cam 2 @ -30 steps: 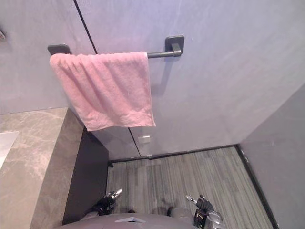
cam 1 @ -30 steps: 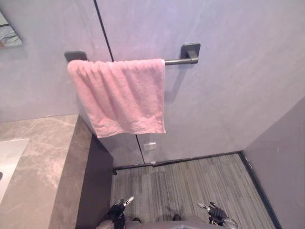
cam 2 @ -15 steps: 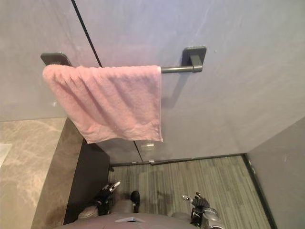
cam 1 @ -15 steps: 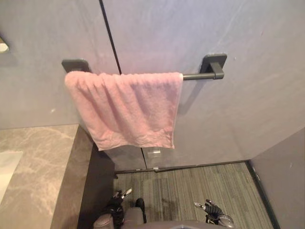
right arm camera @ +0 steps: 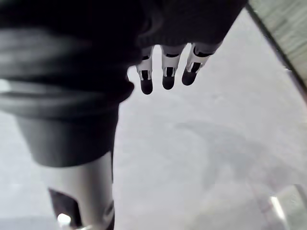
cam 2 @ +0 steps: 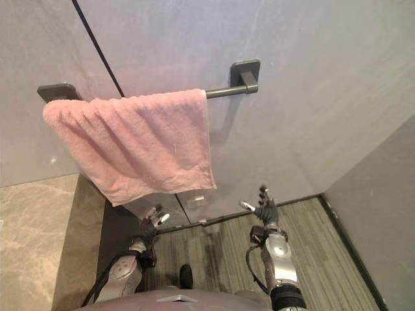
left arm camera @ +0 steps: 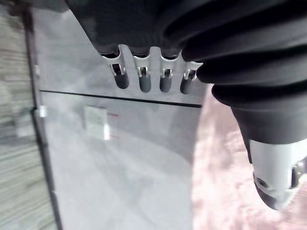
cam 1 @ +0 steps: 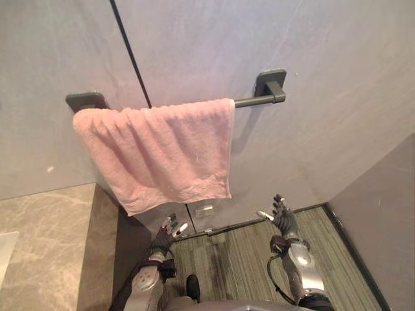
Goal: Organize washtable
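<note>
The step looked like a reach for the pink towel [cam 1: 159, 155], which hung bunched over the dark towel bar [cam 1: 254, 101] on the grey wall [cam 1: 331, 58], touching neither hand. The left hand [cam 1: 163, 237] was just under its hem and the right hand [cam 1: 284, 221] off to the side, both with fingers [left arm camera: 144, 84] straight and spread, empty. Next, each would need to rise and pinch a lower corner. The marble surface [cam 1: 45, 246] stood close beside the left arm.

A pink towel [cam 1: 162, 155] hangs draped over a wall bar [cam 1: 254, 100].

towel [cam 1: 162, 152] on wall bar [cam 1: 256, 100]
</note>
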`<state>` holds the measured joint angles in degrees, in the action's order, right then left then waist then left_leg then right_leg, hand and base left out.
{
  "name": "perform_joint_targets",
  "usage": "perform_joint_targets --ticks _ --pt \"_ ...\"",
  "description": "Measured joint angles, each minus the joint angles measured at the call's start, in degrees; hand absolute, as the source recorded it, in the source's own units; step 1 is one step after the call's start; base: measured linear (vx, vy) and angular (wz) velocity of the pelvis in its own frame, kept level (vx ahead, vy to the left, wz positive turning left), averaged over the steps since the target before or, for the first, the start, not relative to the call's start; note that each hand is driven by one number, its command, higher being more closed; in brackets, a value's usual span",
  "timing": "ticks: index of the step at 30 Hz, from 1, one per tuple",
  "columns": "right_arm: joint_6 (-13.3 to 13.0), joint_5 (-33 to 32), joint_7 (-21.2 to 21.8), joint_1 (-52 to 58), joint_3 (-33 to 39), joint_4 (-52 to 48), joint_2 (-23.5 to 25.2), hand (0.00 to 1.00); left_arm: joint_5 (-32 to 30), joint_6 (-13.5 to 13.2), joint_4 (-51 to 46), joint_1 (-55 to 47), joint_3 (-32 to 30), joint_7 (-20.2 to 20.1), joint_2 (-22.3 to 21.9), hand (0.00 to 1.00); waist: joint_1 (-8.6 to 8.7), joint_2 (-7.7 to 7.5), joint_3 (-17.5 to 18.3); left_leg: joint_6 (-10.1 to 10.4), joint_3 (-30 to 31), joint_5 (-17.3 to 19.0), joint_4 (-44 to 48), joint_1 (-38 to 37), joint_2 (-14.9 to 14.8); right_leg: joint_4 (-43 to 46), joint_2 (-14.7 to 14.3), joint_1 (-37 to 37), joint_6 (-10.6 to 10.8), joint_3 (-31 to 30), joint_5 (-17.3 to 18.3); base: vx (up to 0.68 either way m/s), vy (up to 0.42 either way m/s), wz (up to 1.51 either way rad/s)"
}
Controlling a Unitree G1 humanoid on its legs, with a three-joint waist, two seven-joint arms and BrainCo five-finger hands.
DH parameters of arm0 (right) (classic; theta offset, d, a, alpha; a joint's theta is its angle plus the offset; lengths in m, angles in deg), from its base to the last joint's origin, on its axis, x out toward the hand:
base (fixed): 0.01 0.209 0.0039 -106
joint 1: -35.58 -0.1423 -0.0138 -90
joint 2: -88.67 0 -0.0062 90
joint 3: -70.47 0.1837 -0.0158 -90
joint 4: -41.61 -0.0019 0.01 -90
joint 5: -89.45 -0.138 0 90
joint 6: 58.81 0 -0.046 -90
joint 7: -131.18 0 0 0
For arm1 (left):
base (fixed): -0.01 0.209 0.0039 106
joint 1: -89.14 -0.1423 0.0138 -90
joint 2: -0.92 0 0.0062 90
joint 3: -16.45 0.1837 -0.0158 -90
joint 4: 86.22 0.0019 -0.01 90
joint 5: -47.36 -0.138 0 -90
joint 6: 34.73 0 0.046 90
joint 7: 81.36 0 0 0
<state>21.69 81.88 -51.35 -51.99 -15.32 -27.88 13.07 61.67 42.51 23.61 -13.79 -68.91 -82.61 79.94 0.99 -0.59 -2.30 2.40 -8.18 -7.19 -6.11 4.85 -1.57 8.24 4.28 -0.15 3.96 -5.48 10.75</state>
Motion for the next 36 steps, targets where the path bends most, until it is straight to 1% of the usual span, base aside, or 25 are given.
perform_joint_targets --ticks 2,3,4,6,7,9,10,11,13,14,16,20,23,24,26,28,33,34,36 --pt "-1.08 0.24 -0.11 1.14 0.21 -4.32 -0.03 0.00 -0.40 -0.66 -5.22 -2.29 -0.31 0.79 -1.00 0.00 -0.14 0.08 0.81 -0.03 -0.13 -0.12 0.01 0.45 -0.08 -1.06 -0.01 -0.04 0.04 -0.11 -0.73 -0.01 0.024 -0.04" --pt "-1.54 0.26 -0.08 1.82 0.16 -7.31 0.04 0.00 -1.69 -1.09 -7.88 -3.52 -0.62 1.04 -1.48 0.00 -0.21 0.13 0.90 -0.46 -0.15 -0.45 0.01 0.47 -0.04 -1.49 -0.07 0.14 0.10 -0.02 -1.08 0.00 0.000 0.00" --pt "-1.93 0.34 -0.04 2.14 0.16 -9.61 0.26 0.00 -3.95 -1.15 -10.03 -4.75 -1.75 1.81 -2.56 0.00 -0.21 0.20 0.95 -0.55 -0.16 -0.53 0.01 0.48 -0.04 -1.68 -0.14 0.27 0.23 0.02 -1.42 0.00 0.000 0.00" --pt "-2.64 1.16 -0.09 2.48 0.17 -12.30 0.48 0.00 -6.42 -1.16 -13.32 -6.11 -3.37 2.68 -4.57 0.00 -0.26 0.23 0.97 -0.68 -0.17 -0.64 0.01 0.51 0.03 -1.79 -0.15 0.28 0.32 0.12 -1.62 0.00 0.000 0.00" --pt "-2.68 2.65 -0.02 2.79 0.16 -13.94 0.48 0.00 -8.42 -1.16 -14.71 -7.20 -4.06 3.31 -5.42 0.00 -0.42 0.24 0.98 -0.75 -0.01 -0.72 0.01 0.53 0.13 -1.78 -0.12 0.35 0.35 0.35 -1.64 -0.01 0.020 0.07" --pt "-2.77 2.75 0.01 3.06 0.16 -15.76 0.49 0.00 -9.85 -1.13 -16.37 -7.60 -4.80 3.84 -6.13 0.00 -0.54 0.26 1.00 -0.82 0.40 -0.87 0.00 0.61 0.22 -1.76 -0.06 0.45 0.40 0.88 -1.67 -0.01 0.015 0.14" --pt "-2.90 4.26 0.01 3.09 0.16 -16.78 0.49 0.00 -11.74 -1.04 -17.23 -7.85 -5.53 4.41 -6.69 0.00 -0.63 0.31 1.03 -0.91 1.05 -1.07 0.00 0.79 0.30 -1.76 -0.03 0.56 0.41 1.64 -1.68 -0.02 0.013 0.22" --pt "-2.92 4.88 0.00 2.93 0.18 -17.02 0.41 0.00 -13.37 -0.98 -18.22 -8.06 -6.37 4.72 -7.20 0.00 -1.01 0.30 1.04 -0.83 1.52 -1.20 0.00 0.83 0.31 -1.75 -0.06 0.73 0.42 2.05 -1.68 -0.03 0.011 0.26" --pt "-2.90 5.04 -0.13 2.93 0.18 -17.70 0.41 0.00 -13.97 -0.89 -19.45 -8.25 -7.27 5.33 -7.50 0.00 -1.31 0.36 1.03 -0.84 2.28 -1.43 -0.01 0.83 0.35 -1.77 -0.07 1.12 0.43 2.83 -1.68 -0.03 0.007 0.22" --pt "-2.90 6.37 -0.33 2.33 0.12 -18.29 0.40 0.00 -15.74 -0.86 -21.72 -9.03 -8.75 6.12 -7.93 0.00 -1.53 0.38 1.04 -0.68 2.77 -1.55 -0.01 0.84 0.32 -1.81 -0.13 1.24 0.41 3.32 -1.67 -0.04 0.007 0.17" --pt "-2.89 6.72 -0.54 0.51 -0.05 -18.31 0.31 0.00 -16.91 -0.85 -24.33 -10.00 -10.41 7.53 -8.78 0.00 -1.56 0.63 1.19 -0.41 3.42 -1.74 -0.01 1.09 0.31 -1.81 -0.15 1.28 0.40 4.10 -1.66 -0.06 0.010 0.19" --pt "-2.62 6.41 -0.98 -3.11 -0.63 -18.14 0.28 0.00 -19.45 -0.86 -26.19 -10.26 -12.53 9.65 -9.11 0.00 -1.89 1.31 1.74 -0.10 5.04 -2.43 -0.01 2.10 0.31 -1.81 -0.17 1.10 0.29 5.83 -1.73 -0.05 0.014 0.25" --pt "-2.31 3.82 -0.60 -5.99 -2.83 -16.75 -0.21 0.00 -19.15 -0.78 -26.20 -11.05 -13.67 10.36 -9.30 0.00 -2.97 1.38 1.82 0.00 5.59 -2.81 -0.01 2.38 0.21 -1.84 -0.37 1.08 0.19 6.39 -1.79 -0.03 0.005 0.09" --pt "-2.06 2.32 -0.22 -7.38 -3.67 -15.11 -0.22 0.00 -19.11 -0.64 -26.22 -11.68 -13.83 10.41 -9.43 0.00 -3.22 1.32 1.85 0.00 5.75 -2.93 -0.01 2.47 0.20 -1.85 -0.40 1.06 0.17 6.55 -1.80 -0.02 0.006 0.09" --pt "-1.17 1.55 0.23 -9.43 -4.98 -12.74 -0.22 0.00 -19.12 -0.07 -26.22 -12.16 -13.90 10.40 -9.54 0.00 -3.47 1.30 1.84 -0.02 6.07 -3.15 -0.01 2.75 0.24 -1.85 -0.41 1.00 0.15 7.07 -1.80 -0.01 0.006 0.12" --pt "-0.96 -0.01 0.37 -12.62 -7.10 -9.04 -0.26 0.00 -19.09 0.26 -26.27 -11.86 -14.06 10.47 -9.49 0.00 -3.83 1.24 1.80 -0.13 6.75 -3.46 -0.01 3.04 0.26 -1.85 -0.46 1.03 0.07 7.84 -1.86 -0.01 0.000 0.14" --pt "-0.36 -0.30 0.41 -18.86 -11.33 -4.58 -0.51 0.00 -19.04 0.40 -27.50 -10.48 -13.86 10.89 -9.16 0.00 -4.25 1.18 1.76 -0.08 7.17 -3.80 0.00 3.37 0.05 -1.85 -0.92 1.00 -0.12 8.18 -1.99 -0.01 -0.010 0.07" --pt "-0.22 -0.32 0.32 -20.11 -11.86 -3.82 -0.77 0.00 -18.88 0.39 -28.03 -9.29 -13.86 11.30 -8.97 0.00 -4.69 1.17 1.76 -0.05 7.19 -3.90 0.00 3.61 -0.11 -1.85 -1.03 0.81 -0.21 8.25 -2.05 0.00 0.000 0.00" --pt "-0.18 -0.35 0.25 -21.81 -12.79 -1.98 -0.86 0.00 -17.93 0.34 -29.46 -8.15 -13.91 12.25 -8.56 0.00 -4.75 1.18 1.72 0.04 7.18 -3.99 0.00 3.96 -0.42 -1.82 -1.23 0.37 -0.37 8.28 -2.17 -0.01 -0.005 -0.03"
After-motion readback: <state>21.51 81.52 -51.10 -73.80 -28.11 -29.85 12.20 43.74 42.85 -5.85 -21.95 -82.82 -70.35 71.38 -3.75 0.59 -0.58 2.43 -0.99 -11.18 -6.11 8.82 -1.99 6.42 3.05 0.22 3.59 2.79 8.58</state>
